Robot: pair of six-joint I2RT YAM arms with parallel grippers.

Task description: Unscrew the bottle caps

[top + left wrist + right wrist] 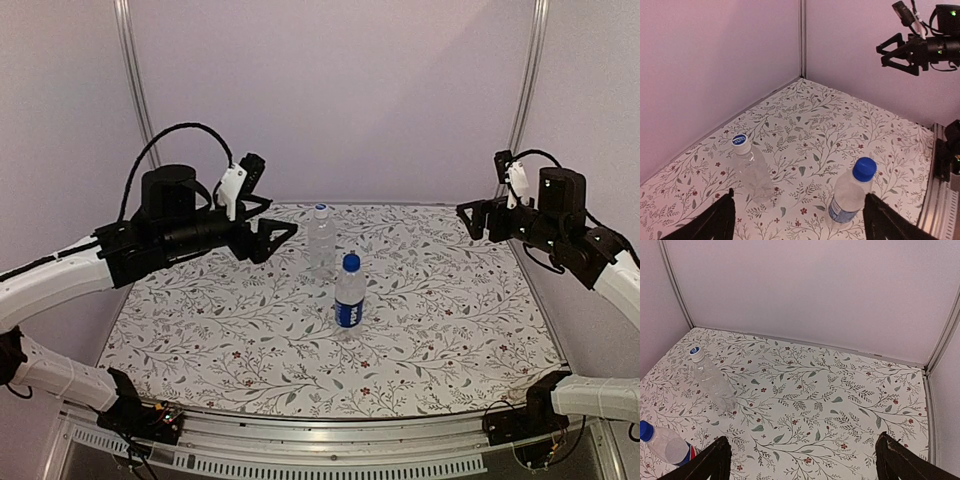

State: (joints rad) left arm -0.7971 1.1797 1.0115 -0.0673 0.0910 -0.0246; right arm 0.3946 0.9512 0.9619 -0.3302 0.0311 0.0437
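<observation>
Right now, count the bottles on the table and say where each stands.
2. The unlabelled bottle stands upright near the middle of the table, toward the back wall. The blue-labelled bottle stands upright just in front and slightly right of it. Nothing appears to hide another.

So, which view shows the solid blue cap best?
The left wrist view: the blue cap is large, whole and unblocked there. The top view shows it small; the right wrist view shows it small, at its left edge.

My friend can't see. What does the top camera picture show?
Two capped clear bottles stand on a flowery table: a plain bottle behind, a blue-labelled bottle in front. The left gripper and right gripper hover open either side, empty.
</observation>
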